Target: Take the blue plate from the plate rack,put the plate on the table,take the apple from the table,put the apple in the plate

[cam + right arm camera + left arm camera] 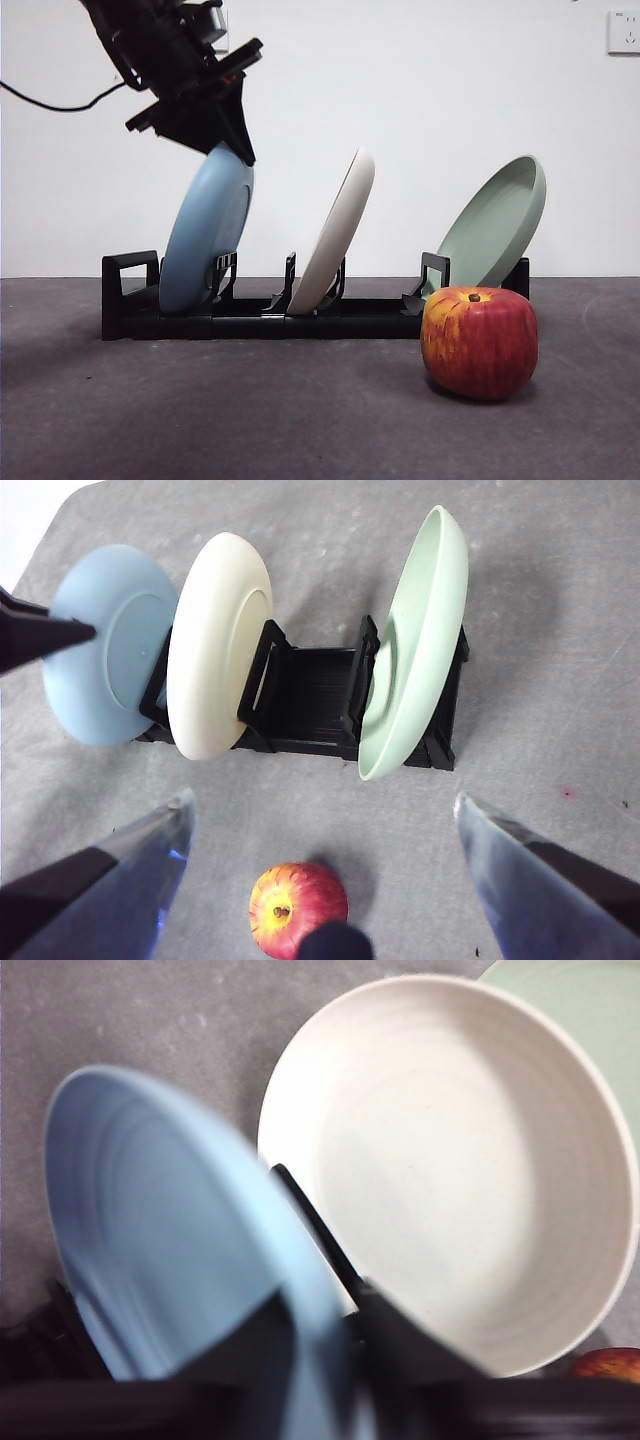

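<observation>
Light-blue round matte plate (205,235) stands in the black slotted plastic rack (300,315), its top rim clamped by the left hand (232,150). Right hand (320,880) hovers wide open above the red apple (297,908) on the grey worktop (250,410).

Left gripper (232,140) angled down, jaws closed on rim; right gripper (320,880) spread wide

Cream-white plate (337,232) and pale green plate (497,224) leaning upright, well apart; white wall socket (623,32) top corner behind.
</observation>
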Action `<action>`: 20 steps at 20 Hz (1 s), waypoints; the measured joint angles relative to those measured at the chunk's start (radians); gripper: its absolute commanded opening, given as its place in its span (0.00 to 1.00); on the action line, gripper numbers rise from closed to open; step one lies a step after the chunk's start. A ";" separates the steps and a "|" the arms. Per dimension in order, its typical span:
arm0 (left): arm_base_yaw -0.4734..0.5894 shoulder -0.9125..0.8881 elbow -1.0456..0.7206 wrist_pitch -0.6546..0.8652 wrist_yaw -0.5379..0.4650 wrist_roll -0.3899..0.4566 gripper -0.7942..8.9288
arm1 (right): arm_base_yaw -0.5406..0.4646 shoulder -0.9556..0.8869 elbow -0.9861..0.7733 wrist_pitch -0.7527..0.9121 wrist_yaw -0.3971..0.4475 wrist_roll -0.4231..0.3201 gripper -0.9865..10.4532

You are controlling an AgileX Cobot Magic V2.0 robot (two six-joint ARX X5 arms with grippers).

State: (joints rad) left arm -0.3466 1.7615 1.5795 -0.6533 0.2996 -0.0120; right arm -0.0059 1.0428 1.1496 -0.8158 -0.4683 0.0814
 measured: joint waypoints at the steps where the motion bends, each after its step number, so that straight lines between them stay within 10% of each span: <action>1: 0.000 0.000 0.021 -0.030 0.009 -0.007 0.07 | 0.000 0.000 0.000 0.000 0.000 0.000 0.47; 12: -0.056 -0.086 0.523 -0.631 0.068 0.108 0.07 | 0.000 0.000 0.000 0.001 0.000 0.000 0.47; 20: -0.383 -0.382 0.484 -0.687 -0.377 0.102 0.07 | 0.000 0.000 0.000 0.004 -0.003 0.001 0.47</action>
State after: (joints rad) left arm -0.7300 1.3792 2.0632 -1.3399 -0.0769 0.0902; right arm -0.0059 1.0424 1.1496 -0.8120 -0.4709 0.0826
